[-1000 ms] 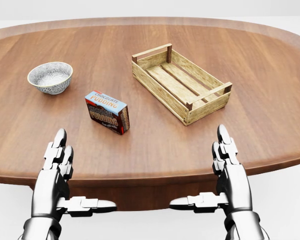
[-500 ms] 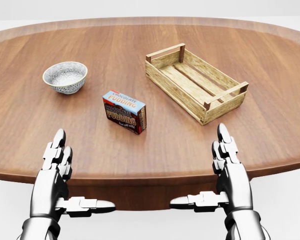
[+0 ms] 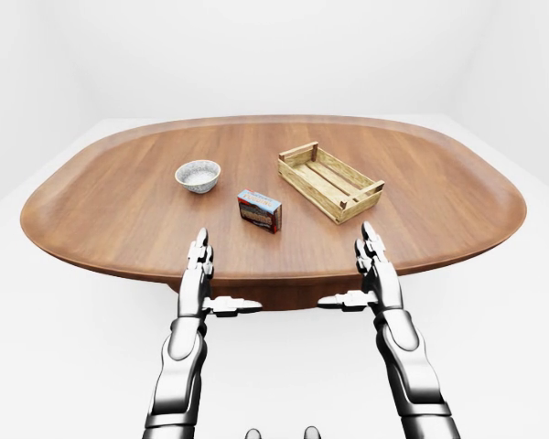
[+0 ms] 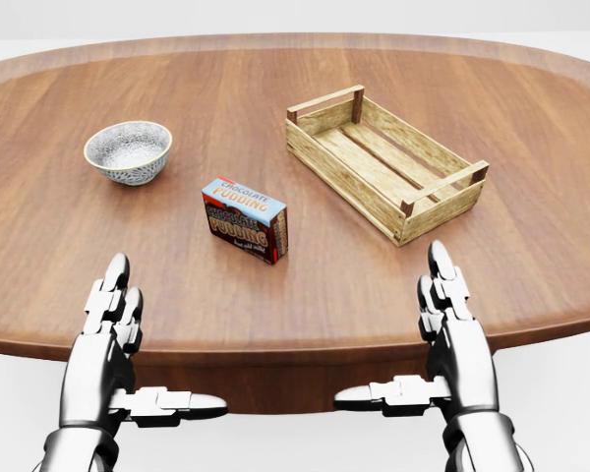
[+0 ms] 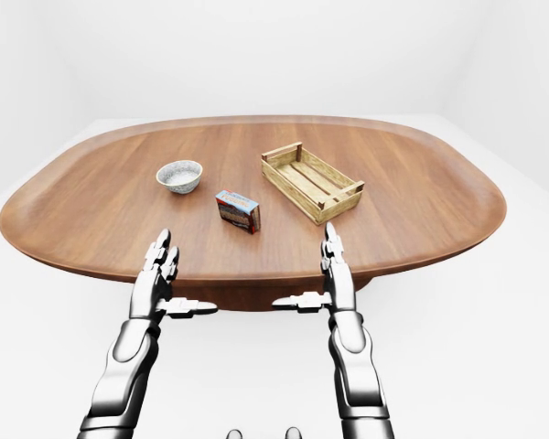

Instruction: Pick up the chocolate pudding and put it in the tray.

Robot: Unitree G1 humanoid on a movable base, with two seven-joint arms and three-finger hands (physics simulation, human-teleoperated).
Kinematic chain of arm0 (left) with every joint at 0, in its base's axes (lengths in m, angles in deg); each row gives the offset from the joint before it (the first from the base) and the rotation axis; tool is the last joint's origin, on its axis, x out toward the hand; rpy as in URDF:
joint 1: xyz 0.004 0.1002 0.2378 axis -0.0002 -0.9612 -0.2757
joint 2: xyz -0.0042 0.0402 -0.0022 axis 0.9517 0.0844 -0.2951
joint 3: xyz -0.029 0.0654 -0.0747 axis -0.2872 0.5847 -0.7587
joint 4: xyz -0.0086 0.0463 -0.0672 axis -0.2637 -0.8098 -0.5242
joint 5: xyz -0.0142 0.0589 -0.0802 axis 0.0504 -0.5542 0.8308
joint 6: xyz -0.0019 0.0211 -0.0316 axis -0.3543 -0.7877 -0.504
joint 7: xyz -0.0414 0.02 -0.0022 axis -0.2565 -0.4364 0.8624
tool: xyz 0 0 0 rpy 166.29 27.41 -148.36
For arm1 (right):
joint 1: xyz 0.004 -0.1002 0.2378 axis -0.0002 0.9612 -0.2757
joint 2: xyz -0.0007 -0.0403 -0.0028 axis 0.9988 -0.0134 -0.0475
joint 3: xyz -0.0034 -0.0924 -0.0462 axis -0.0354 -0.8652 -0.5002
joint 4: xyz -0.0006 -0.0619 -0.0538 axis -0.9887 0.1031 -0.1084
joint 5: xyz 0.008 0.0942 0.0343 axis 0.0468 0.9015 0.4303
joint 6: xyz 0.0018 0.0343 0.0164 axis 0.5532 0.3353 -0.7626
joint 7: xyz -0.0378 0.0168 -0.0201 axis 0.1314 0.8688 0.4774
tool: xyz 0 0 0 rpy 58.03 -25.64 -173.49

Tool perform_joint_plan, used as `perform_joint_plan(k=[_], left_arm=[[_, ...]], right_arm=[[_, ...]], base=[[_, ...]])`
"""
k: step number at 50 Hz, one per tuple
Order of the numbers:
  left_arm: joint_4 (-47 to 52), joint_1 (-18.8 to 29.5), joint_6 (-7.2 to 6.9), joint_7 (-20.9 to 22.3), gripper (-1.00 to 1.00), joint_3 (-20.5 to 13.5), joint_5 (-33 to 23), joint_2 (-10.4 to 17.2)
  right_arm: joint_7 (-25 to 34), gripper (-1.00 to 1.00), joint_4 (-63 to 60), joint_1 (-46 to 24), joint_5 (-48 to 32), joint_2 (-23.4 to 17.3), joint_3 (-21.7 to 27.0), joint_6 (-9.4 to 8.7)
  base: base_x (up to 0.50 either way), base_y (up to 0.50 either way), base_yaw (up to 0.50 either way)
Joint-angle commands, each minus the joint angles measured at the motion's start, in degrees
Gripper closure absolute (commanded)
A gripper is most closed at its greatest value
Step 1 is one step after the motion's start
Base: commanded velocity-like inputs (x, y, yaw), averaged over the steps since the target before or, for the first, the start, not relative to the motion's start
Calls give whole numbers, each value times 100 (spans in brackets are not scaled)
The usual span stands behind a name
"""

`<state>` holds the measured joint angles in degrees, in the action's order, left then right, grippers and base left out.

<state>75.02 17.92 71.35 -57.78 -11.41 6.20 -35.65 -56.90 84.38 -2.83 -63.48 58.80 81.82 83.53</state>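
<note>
Oval wooden worktop [image 4: 59, 256] carries the chocolate pudding box [image 4: 243, 219], left of the wooden tray [image 4: 383, 162]. Both hover released; left robot hand [image 4: 118, 329] looks nearer than right robot hand [image 4: 442, 324].

Bright even light, sharp renders, faint shadows, soft sheen on table [image 4: 531, 265].

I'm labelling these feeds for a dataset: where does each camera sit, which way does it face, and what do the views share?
Head view: on the head, tilted down at the table, close on the chocolate pudding, tray and bowl; the left hand and right hand show.
Left-eye view: on the head, wider, takes in the whole table; both forearms show.
Right-eye view: nearly the same, things shifted slightly left.
All three share both open hands, pudding, tray and bowl.
</note>
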Motion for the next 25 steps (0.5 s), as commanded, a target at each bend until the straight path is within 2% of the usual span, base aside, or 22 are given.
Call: perform_joint_plan(k=[1, 2, 4, 6, 10, 17, 18, 25], left_arm=[[140, -62, 97, 20, -100, 8, 16, -6], [176, -75, 194, 18, -100, 0, 28, -13], [318, -139, 387, 20, -100, 3, 41, -24], [507, -163, 464, -11, -100, -42, 162, -53], [912, -208, 464, -82, -100, -122, 464, -97], [1517, -246, 464, -173, -100, -220, 758, -75], [1592, -250, 464, -156, -100, -232, 801, -70], [1711, -267, 464, -134, -100, -225, 822, -71]], right_arm=[[-37, -100, -153, 48, -163, -2, -50, 52], [-25, -100, -214, 64, -220, -12, -69, 120], [-64, -100, -371, 110, -352, -4, -104, 136], [-78, -100, -415, 130, -411, 3, -104, 165], [-157, -100, -667, 213, -679, -12, -136, 349], [-296, -100, -1169, 328, -1094, -17, -99, 496], [-322, -100, -1227, 349, -1143, -15, -95, 561], [-322, -100, -1376, 384, -1227, 5, -90, 561]], base=[[0, 0, 0], [0, 0, 0], [0, 0, 0], [0, 0, 0], [0, 0, 0], [0, 0, 0], [0, 0, 0], [0, 0, 0]])
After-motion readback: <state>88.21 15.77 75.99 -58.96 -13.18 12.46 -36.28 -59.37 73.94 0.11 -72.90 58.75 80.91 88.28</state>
